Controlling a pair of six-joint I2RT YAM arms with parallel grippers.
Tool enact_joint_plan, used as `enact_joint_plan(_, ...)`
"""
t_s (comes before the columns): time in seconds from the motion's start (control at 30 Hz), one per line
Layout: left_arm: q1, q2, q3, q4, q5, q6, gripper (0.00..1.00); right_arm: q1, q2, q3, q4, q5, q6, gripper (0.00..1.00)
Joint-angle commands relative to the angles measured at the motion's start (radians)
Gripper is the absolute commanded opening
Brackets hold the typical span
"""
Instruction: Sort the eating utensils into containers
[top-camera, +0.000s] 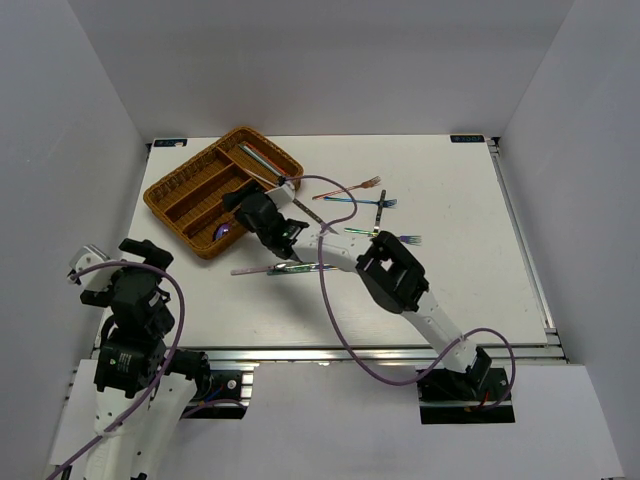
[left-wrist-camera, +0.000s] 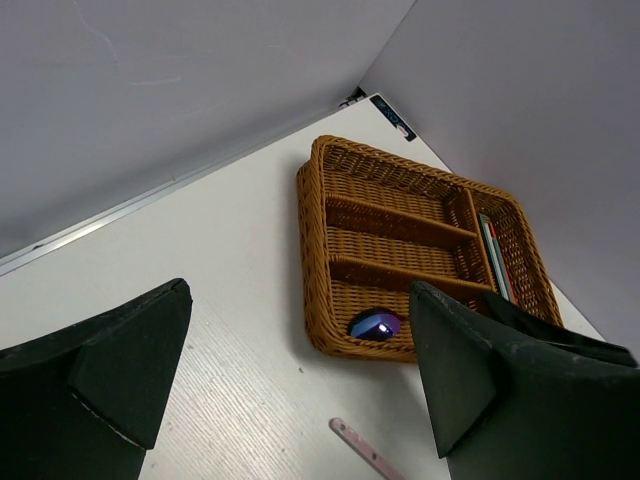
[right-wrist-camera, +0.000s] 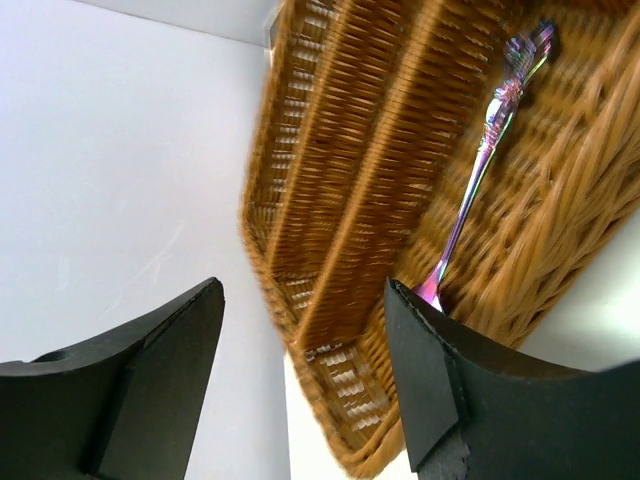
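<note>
Over the lower right edge of the wicker tray (top-camera: 190, 185) in the top view, you have the right gripper (right-wrist-camera: 305, 390) hovering with its jaws wide apart and nothing between them. Through the right wrist camera you see the iridescent purple spoon (right-wrist-camera: 482, 165) lying in the tray. Its ornate handle end points to the upper right of the frame, and its other end is hidden behind the right-hand finger. That view is blurred, so you cannot tell whether the finger touches it. From above, the spoon's bowl sits in the compartment along the tray's lower edge, near its bottom corner.

At the tray's upper right end, a separate compartment holds a few thin sticks (top-camera: 262, 158), green and red among them.

At lower left of the top view, your left gripper (left-wrist-camera: 290, 400) is held above the table (top-camera: 470, 290), well apart from the tray, with its jaws apart and empty.

Loose utensils lie on the table to the right of the tray:
- a rose-gold fork (top-camera: 358, 185)
- a blue-green fork (top-camera: 366, 202) just below it
- a green fork (top-camera: 408, 239) further down
- a pink utensil (top-camera: 252, 270) below the right arm
- a green utensil (top-camera: 298, 267) beside the pink one, partly hidden by the arm
</note>
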Motion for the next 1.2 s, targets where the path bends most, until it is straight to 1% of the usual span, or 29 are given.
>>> enact_joint_plan(0.0, -0.007, -0.001, -0.002, 0.013, 0.025, 0.020, 0.98, -0.004, -0.155, -0.072, 0.045, 0.063, -0.070, 0.71)
enact_joint_plan(0.03, -0.005, -0.003, -0.004, 0.015, 0.027, 0.021, 0.98, -0.007, -0.184, -0.110, 0.047, 0.069, -0.073, 0.71)
enact_joint_plan(0.07, -0.008, -0.003, -0.004, 0.015, 0.030, 0.023, 0.98, -0.022, -0.250, -0.149, 0.048, 0.072, -0.081, 0.71)
enact_joint_plan(0.1, -0.010, -0.006, -0.004, 0.015, 0.030, 0.023, 0.98, -0.036, -0.282, -0.226, 0.048, 0.064, -0.111, 0.71)
enact_joint_plan(0.13, -0.012, -0.006, -0.004, 0.015, 0.031, 0.023, 0.98, -0.049, -0.311, -0.262, 0.042, 0.060, -0.133, 0.71)
enact_joint_plan(0.17, -0.015, -0.004, -0.005, 0.016, 0.034, 0.025, 0.98, -0.088, -0.363, -0.290, 0.030, 0.049, -0.159, 0.71)
enact_joint_plan(0.23, -0.018, -0.006, -0.005, 0.019, 0.042, 0.031, 0.98, -0.143, -0.396, -0.321, -0.071, -0.021, -0.237, 0.70)
enact_joint_plan(0.27, -0.022, -0.006, -0.007, 0.024, 0.047, 0.032, 0.98, -0.207, -0.407, -0.319, -0.105, -0.064, -0.272, 0.69)
enact_joint_plan(0.3, -0.024, -0.004, -0.007, 0.025, 0.054, 0.035, 0.98, -0.244, -0.404, -0.307, -0.148, -0.162, -0.312, 0.67)
enact_joint_plan(0.33, -0.024, -0.003, -0.007, 0.025, 0.056, 0.037, 0.98, -0.273, -0.399, -0.260, -0.298, -0.178, -0.387, 0.64)
enact_joint_plan(0.37, -0.025, -0.003, -0.007, 0.030, 0.059, 0.038, 0.98, -0.322, -0.386, -0.234, -0.370, -0.184, -0.431, 0.63)
enact_joint_plan(0.43, -0.025, 0.000, -0.010, 0.035, 0.070, 0.041, 0.98, -0.358, -0.385, -0.212, -0.497, -0.181, -0.519, 0.61)
enact_joint_plan(0.47, -0.025, 0.002, -0.011, 0.039, 0.074, 0.043, 0.98, -0.388, -0.388, -0.210, -0.528, -0.186, -0.607, 0.60)
enact_joint_plan(0.5, -0.025, 0.005, -0.011, 0.041, 0.077, 0.044, 0.98, -0.402, -0.385, -0.203, -0.566, -0.180, -0.636, 0.59)
enact_joint_plan(0.53, -0.027, 0.011, -0.011, 0.041, 0.080, 0.044, 0.98, -0.412, -0.379, -0.192, -0.602, -0.164, -0.666, 0.59)
enact_joint_plan(0.57, -0.025, 0.014, -0.011, 0.042, 0.083, 0.046, 0.98, -0.424, -0.363, -0.163, -0.672, -0.114, -0.718, 0.59)
enact_joint_plan(0.67, -0.025, 0.026, -0.011, 0.044, 0.093, 0.051, 0.98, -0.447, -0.326, -0.134, -0.761, -0.036, -0.752, 0.60)
enact_joint_plan(0.7, -0.025, 0.026, -0.011, 0.044, 0.094, 0.051, 0.98, -0.453, -0.324, -0.150, -0.765, 0.000, -0.763, 0.60)
enact_joint_plan(0.77, -0.027, 0.031, -0.011, 0.044, 0.099, 0.052, 0.98, -0.473, -0.326, -0.178, -0.756, 0.012, -0.762, 0.60)
enact_joint_plan(0.83, -0.025, 0.035, -0.013, 0.045, 0.102, 0.054, 0.98, -0.500, -0.330, -0.232, -0.717, -0.006, -0.753, 0.60)
enact_joint_plan(1.03, -0.027, 0.060, -0.013, 0.053, 0.125, 0.063, 0.98, -0.531, -0.330, -0.290, -0.690, -0.012, -0.748, 0.59)
enact_joint_plan(1.13, -0.028, 0.060, -0.016, 0.059, 0.132, 0.066, 0.98, -0.545, -0.333, -0.319, -0.668, -0.026, -0.759, 0.58)
enact_joint_plan(1.17, -0.027, 0.060, -0.016, 0.059, 0.136, 0.066, 0.98, -0.550, -0.332, -0.322, -0.664, -0.038, -0.762, 0.56)
